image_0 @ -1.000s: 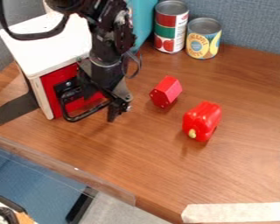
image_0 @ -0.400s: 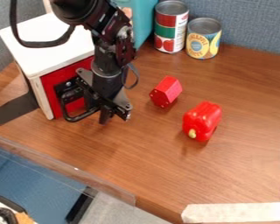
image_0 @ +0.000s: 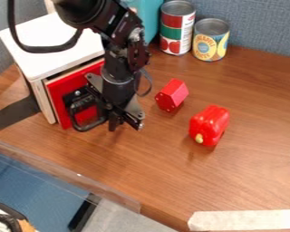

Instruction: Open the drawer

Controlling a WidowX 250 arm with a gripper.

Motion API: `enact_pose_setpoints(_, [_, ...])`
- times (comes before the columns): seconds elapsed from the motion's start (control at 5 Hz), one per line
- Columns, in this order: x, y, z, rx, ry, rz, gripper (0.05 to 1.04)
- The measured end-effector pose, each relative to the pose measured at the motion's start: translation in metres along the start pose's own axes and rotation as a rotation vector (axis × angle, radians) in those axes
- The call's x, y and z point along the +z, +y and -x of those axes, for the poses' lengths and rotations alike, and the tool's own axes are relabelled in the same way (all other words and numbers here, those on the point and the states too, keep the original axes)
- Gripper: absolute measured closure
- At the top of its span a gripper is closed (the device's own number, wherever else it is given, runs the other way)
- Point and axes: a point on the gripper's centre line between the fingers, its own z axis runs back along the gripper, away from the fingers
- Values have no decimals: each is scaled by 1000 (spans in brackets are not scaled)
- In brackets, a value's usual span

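**Note Outward Shift of Red Drawer [image_0: 56, 97] and Gripper [image_0: 125, 121] Since Earlier Frame**

Locate drawer partly out of white cabinet [image_0: 35, 54]. See gripper beside black handle [image_0: 85, 128]; cannot tell whether open or closed, or whether in contact. Expect light, rigid construction with slight sliding friction. Hook handle behind middle of bar. Pull straight outward; avoid twisting, to prevent binding or dragging of cabinet.

Back left corner of counter [image_0: 153, 176]: white box [image_0: 35, 59], red drawer [image_0: 58, 97] slightly out, claw [image_0: 125, 123] at black handle [image_0: 81, 128]. Red block [image_0: 171, 95], toy pepper [image_0: 209, 124] mid-counter.
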Motion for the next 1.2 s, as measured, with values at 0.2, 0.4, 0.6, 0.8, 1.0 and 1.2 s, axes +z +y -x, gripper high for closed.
enact_pose_setpoints(0.2, [8,-13,4,-2,4,27,870])
enact_pose_setpoints(0.4, [11,-28,7,-7,31,61,870])
enact_pose_setpoints(0.6, [14,-42,9,1,46,84,870])
enact_pose_setpoints(0.8, [15,-53,11,6,57,104,870])
enact_pose_setpoints(1.0, [16,-68,15,2,70,123,870])
enact_pose_setpoints(1.2, [20,-75,18,-10,71,133,871])
